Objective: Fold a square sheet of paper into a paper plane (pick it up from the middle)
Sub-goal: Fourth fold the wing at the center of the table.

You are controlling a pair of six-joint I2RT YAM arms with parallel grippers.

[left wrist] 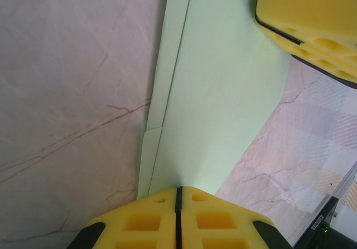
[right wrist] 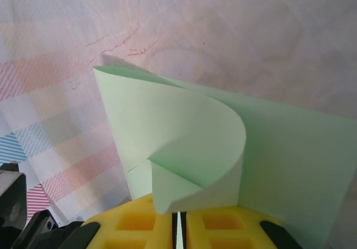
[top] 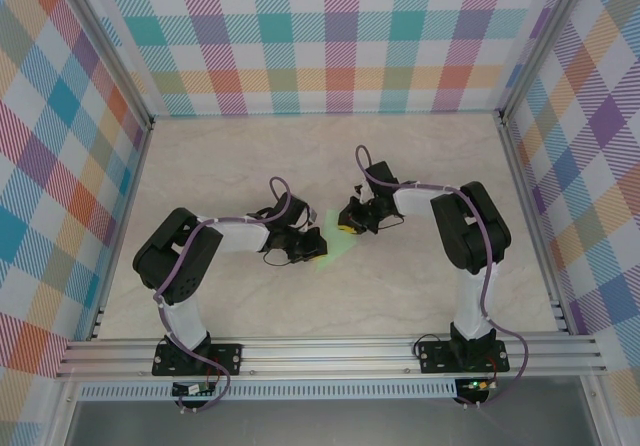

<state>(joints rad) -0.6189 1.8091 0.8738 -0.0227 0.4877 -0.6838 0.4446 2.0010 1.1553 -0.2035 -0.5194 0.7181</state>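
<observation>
The pale mint-green paper (top: 338, 247) is a creased, folded shape in the middle of the table, between both grippers. My left gripper (top: 314, 246) is shut on its near-left end. In the left wrist view the yellow pads (left wrist: 145, 221) meet around the paper (left wrist: 223, 92), whose layered fold edges run along its left side. My right gripper (top: 351, 228) is slightly open at the other end. In the right wrist view the paper (right wrist: 184, 126) curls up and over from the pads (right wrist: 139, 224) in a loop. One yellow right finger (left wrist: 312, 20) shows in the left wrist view's top right corner.
The beige marble-patterned tabletop (top: 320, 156) is walled by checked panels (top: 330, 36) at the back and both sides. Aluminium rails (top: 330, 351) run along the near edge, where both arm bases are bolted.
</observation>
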